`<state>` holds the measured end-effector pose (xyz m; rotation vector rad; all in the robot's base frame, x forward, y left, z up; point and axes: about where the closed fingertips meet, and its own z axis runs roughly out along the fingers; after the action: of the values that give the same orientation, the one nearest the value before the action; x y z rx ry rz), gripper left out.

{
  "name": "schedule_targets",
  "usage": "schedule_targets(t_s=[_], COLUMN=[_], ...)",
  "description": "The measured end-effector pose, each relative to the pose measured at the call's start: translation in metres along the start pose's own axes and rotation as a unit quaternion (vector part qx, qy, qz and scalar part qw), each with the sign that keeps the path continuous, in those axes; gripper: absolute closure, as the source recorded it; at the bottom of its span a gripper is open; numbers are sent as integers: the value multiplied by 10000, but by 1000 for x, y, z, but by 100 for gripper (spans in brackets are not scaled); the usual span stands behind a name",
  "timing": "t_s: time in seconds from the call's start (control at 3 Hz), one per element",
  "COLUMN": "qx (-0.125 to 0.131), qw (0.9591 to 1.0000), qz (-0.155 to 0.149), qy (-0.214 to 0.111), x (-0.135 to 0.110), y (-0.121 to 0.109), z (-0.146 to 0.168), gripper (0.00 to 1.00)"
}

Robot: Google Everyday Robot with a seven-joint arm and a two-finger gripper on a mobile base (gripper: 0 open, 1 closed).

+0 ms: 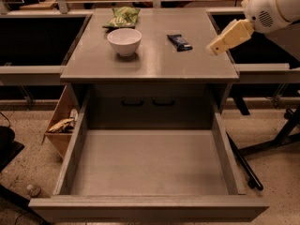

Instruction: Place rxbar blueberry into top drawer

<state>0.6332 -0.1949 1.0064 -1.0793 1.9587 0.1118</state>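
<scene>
The rxbar blueberry [179,41], a small flat dark navy wrapper, lies on the grey counter top [150,62] to the right of the white bowl. The top drawer [150,172] is pulled fully out toward me and holds nothing. My gripper [213,49] reaches in from the upper right on a white arm, its cream fingers hovering above the counter's right edge, a short way right of the bar and apart from it.
A white bowl [124,41] stands on the counter's left half, with a green crinkly snack bag [122,18] behind it. A recessed grey panel with two dark handles [147,102] sits behind the drawer. A wooden box [61,125] with litter is on the floor at left. Black stand legs [243,163] are at right.
</scene>
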Motion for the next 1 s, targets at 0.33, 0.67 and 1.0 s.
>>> schedule_targets(t_s=[0.33, 0.67, 1.0], qx=[344, 214, 170], qw=[9988, 9980, 9946], qz=[198, 349, 724], qy=[-283, -478, -722], x=[-13, -9, -13], y=[-17, -17, -37], z=[4, 27, 91], gripper=[0, 0, 0])
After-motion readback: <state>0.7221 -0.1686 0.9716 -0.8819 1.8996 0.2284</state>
